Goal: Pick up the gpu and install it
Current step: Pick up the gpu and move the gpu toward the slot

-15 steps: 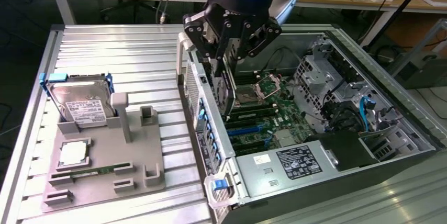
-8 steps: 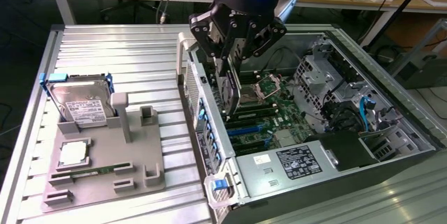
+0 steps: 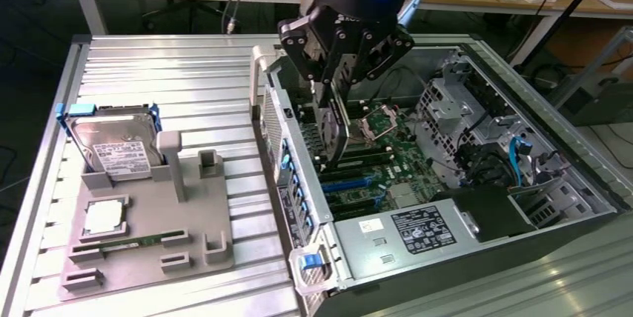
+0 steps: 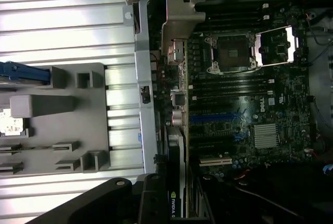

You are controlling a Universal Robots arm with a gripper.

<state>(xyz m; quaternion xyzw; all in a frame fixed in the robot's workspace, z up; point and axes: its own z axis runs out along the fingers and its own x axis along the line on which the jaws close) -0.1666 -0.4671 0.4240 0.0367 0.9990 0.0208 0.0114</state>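
On the ribbed metal surface [image 3: 148,72], a grey holder tray [image 3: 198,221] carries a boxy silver hard drive [image 3: 117,147]. Beyond, inside the open black computer case [image 3: 554,213], the black gripper [image 3: 345,84] grasps the thin dark gpu [image 3: 334,139] upright over the green motherboard [image 3: 381,161].

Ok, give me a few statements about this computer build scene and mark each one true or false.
1. The gripper is shut on the gpu and holds it on edge above the motherboard. True.
2. The hard drive sits inside the computer case. False: it stands in the grey tray outside the case, on the exterior view's left.
3. The green RAM stick lies in the tray. True.
4. The case is closed with its side panel on. False: it lies open and the motherboard is exposed.
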